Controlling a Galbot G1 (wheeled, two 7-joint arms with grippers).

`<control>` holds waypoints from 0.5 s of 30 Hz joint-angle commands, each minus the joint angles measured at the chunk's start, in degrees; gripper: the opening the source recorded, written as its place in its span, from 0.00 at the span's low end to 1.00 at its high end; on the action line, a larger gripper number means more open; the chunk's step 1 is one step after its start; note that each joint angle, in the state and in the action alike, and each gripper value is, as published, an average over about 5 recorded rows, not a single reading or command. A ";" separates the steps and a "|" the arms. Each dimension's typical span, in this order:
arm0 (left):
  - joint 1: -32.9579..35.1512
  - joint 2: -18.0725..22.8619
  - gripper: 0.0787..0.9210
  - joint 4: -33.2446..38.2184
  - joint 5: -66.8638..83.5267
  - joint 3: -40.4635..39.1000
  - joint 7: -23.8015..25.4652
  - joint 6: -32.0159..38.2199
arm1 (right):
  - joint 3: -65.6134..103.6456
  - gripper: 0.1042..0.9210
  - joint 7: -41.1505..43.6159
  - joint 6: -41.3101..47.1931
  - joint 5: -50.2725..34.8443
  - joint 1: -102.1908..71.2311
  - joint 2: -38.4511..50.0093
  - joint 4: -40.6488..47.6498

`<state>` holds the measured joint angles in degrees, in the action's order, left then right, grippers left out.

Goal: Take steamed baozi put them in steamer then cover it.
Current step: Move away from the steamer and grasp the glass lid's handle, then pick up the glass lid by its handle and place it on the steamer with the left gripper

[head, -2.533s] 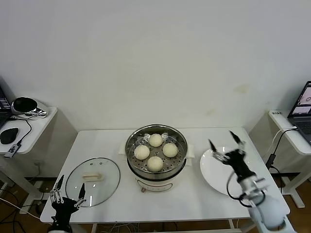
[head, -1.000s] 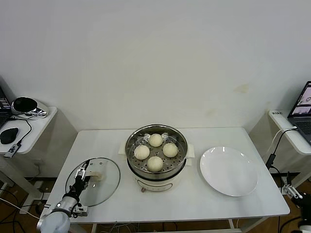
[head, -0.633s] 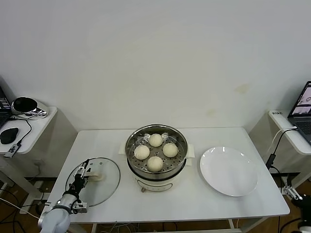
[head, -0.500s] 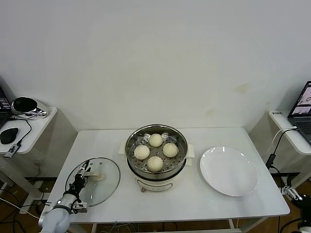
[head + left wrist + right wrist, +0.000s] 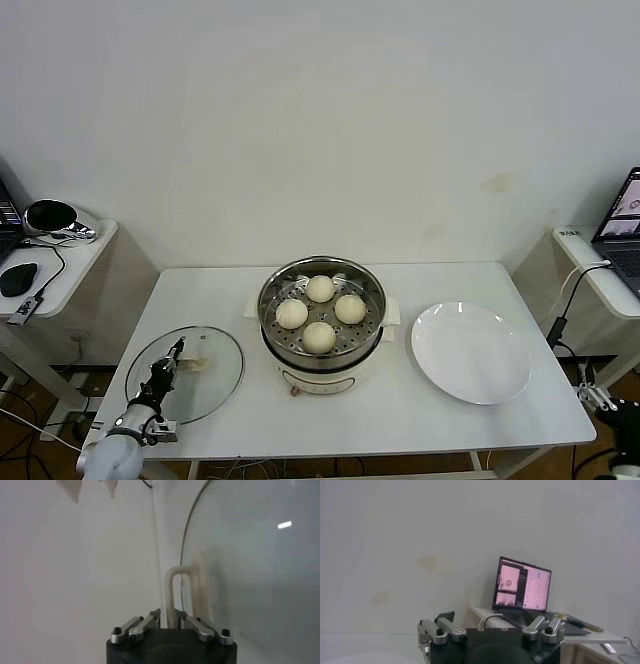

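The steamer (image 5: 322,368) stands at the middle of the table, uncovered, with four baozi on its perforated tray: one at the back (image 5: 320,288), one on the right (image 5: 350,308), one on the left (image 5: 292,313) and one at the front (image 5: 319,337). The glass lid (image 5: 205,385) lies flat on the table left of the steamer. My left gripper (image 5: 172,352) is shut on the lid's cream handle (image 5: 171,592), which runs between the jaws (image 5: 172,619). My right gripper (image 5: 598,397) is parked high off the table's front right corner, open and empty.
A flat white plate (image 5: 470,352) lies right of the steamer, bare. A side table (image 5: 70,262) with a mouse and cable stands at the left. A shelf with a laptop (image 5: 620,215) and a cable is at the right; the laptop also shows in the right wrist view (image 5: 522,591).
My left gripper has shut on the lid's handle, and the lid has slid a little to the left. The right arm drew back from over the plate earlier and has since stayed parked.
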<state>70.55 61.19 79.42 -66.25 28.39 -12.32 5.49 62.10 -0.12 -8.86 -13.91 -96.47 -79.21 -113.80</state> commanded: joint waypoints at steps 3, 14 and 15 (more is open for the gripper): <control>8.80 -4.15 0.08 15.71 5.75 5.13 0.57 -6.42 | -0.82 0.88 0.28 -0.23 0.55 0.21 0.43 -0.29; 11.23 -12.54 0.08 34.42 19.49 9.96 11.90 -15.22 | -2.62 0.88 1.31 -1.25 2.96 0.00 0.02 -1.36; 10.81 -13.31 0.08 35.65 19.97 9.60 12.43 -15.93 | -2.78 0.88 1.38 -1.30 3.16 0.00 -0.03 -1.43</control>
<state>78.84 54.98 97.17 -57.15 34.84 -7.83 -2.51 60.25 0.83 -9.79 -12.40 -96.43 -79.13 -114.83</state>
